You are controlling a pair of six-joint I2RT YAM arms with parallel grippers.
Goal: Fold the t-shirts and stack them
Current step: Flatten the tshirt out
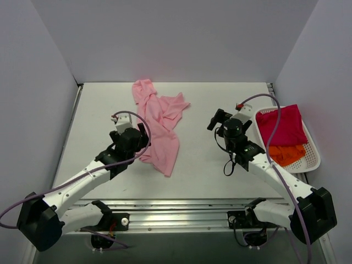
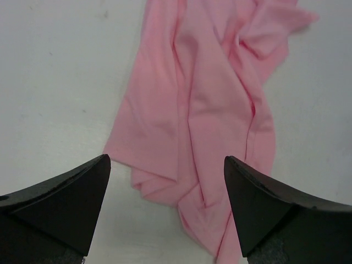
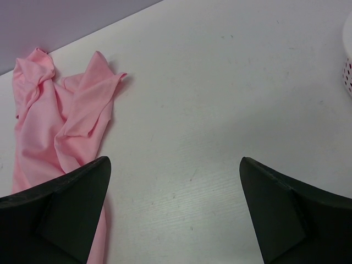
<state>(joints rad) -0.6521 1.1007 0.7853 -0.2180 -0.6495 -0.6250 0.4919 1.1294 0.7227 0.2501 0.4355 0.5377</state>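
Observation:
A light pink t-shirt (image 1: 159,124) lies crumpled in a long strip on the white table, from the back wall toward the middle. My left gripper (image 1: 144,132) hovers over its near left edge. In the left wrist view the left gripper (image 2: 166,159) is open, with the pink t-shirt's (image 2: 209,110) folded lower hem between and below the fingers, not pinched. My right gripper (image 1: 216,120) is to the right of the shirt. In the right wrist view the right gripper (image 3: 175,159) is open over bare table, and the pink t-shirt (image 3: 60,121) lies off to its left.
A white perforated basket (image 1: 313,159) stands at the right edge of the table. It holds a magenta-red t-shirt (image 1: 281,125) and an orange t-shirt (image 1: 286,154). The basket's rim (image 3: 347,66) shows at the right edge of the right wrist view. Walls enclose the table on three sides.

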